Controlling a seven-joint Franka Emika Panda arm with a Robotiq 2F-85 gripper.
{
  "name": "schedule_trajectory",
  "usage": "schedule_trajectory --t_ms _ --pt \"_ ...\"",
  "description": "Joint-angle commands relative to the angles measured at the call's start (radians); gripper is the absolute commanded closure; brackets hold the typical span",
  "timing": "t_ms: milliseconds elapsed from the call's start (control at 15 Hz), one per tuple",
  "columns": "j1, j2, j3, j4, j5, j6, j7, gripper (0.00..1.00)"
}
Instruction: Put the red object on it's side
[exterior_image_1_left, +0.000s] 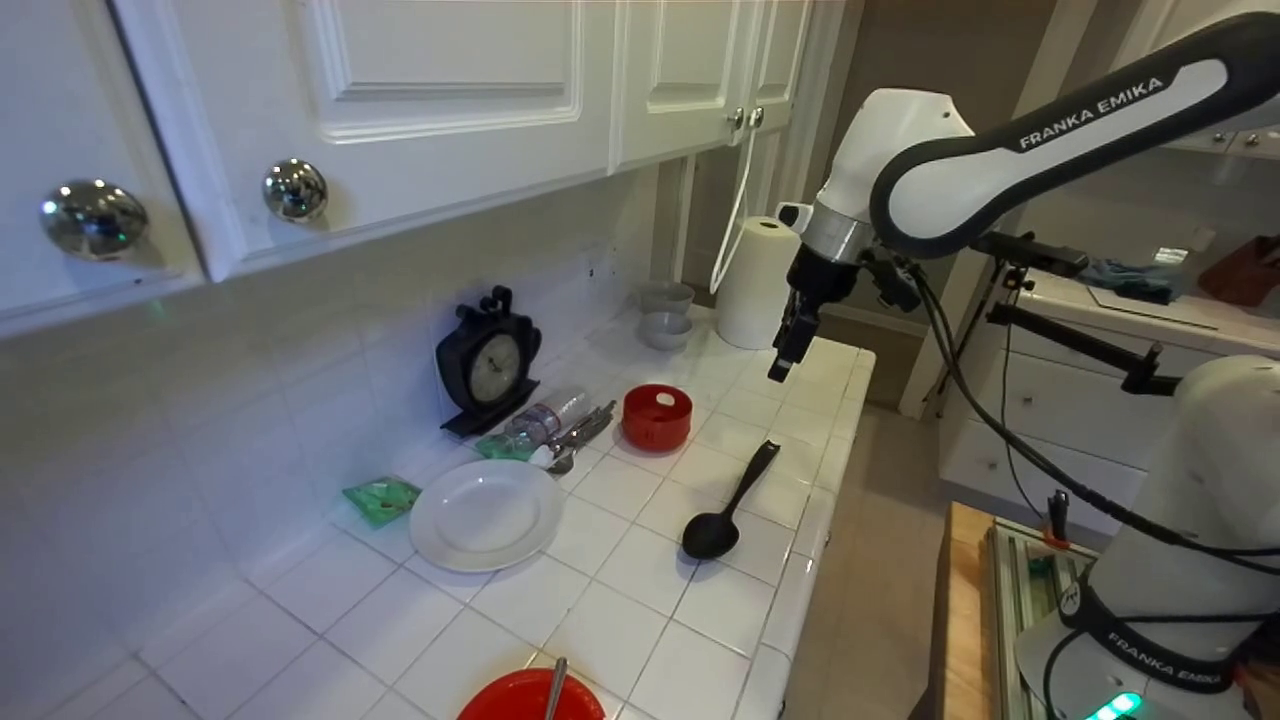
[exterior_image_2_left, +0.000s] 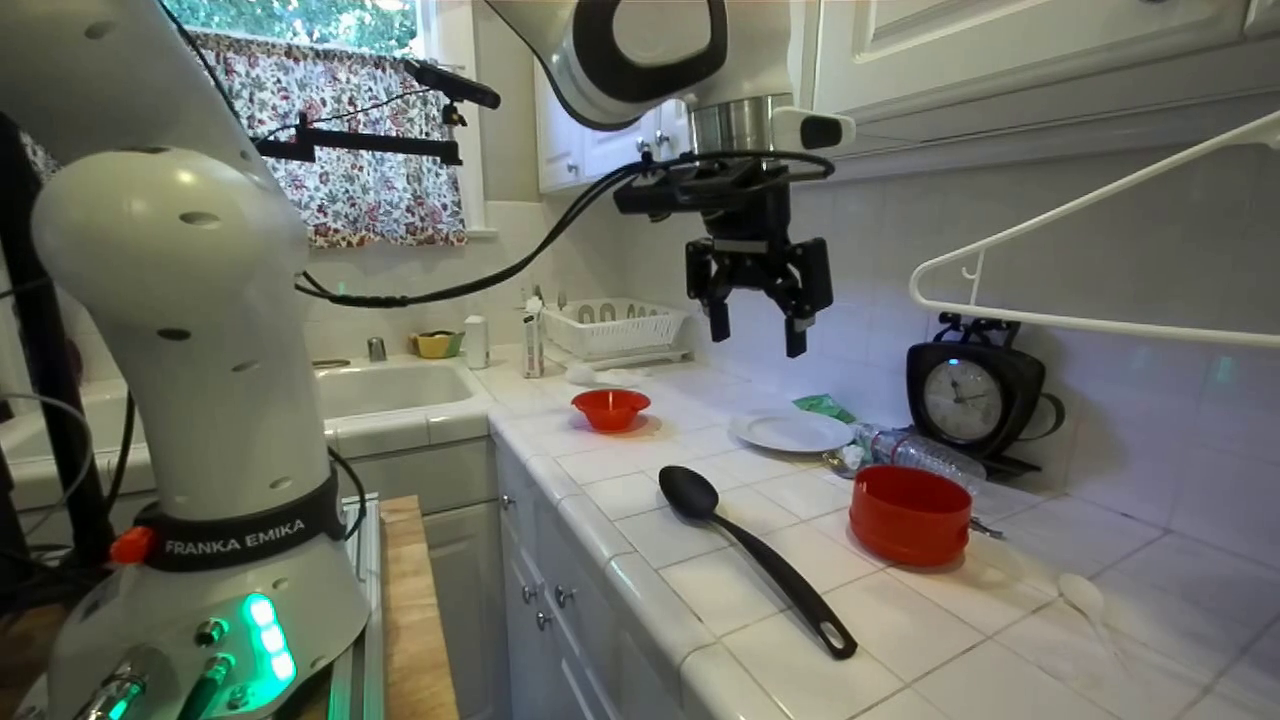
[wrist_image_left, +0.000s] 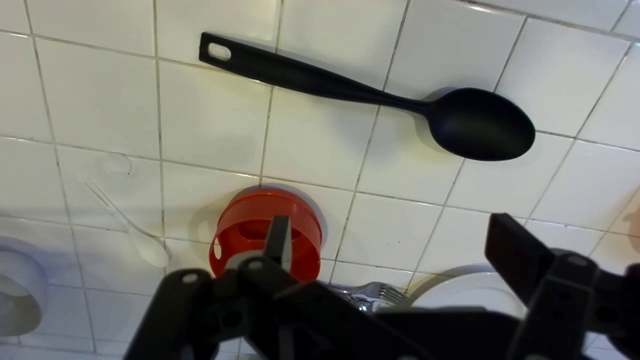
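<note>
closest to the wrist camera is the gripper, released, its two fingers spread well apart. the red cup stands upright on the tiled counter, mouth up, with the gripper hanging higher and apart from it; in the wrist view one finger hides part of it. just beside the red cup lies metal cutlery, though i cannot tell whether the two touch. on that same side, a little farther from the red cup, a clear bottle lies flat, and farther still stands a black piece with a round dial. toward the robot arm from the red cup, near but not touching it, lies a black spoon. a white plate sits near the red cup, a green wrapper is farther from it than the plate, and a wide red bowl is well off past the plate. on the opposite side of the red cup from the plate lies a white plastic spoon, and farther off stand two greyish bowls and a paper towel roll
</note>
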Motion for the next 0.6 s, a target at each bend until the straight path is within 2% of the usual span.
schedule_trajectory --t_ms 0,267,533 --pt "-0.005 -0.002 0.006 0.001 0.003 -0.003 -0.001 0.00" --pt "-0.005 -0.009 0.006 0.000 0.002 -0.003 -0.001 0.00" --pt "0.003 0.037 -0.029 0.008 0.025 0.098 -0.048 0.00"
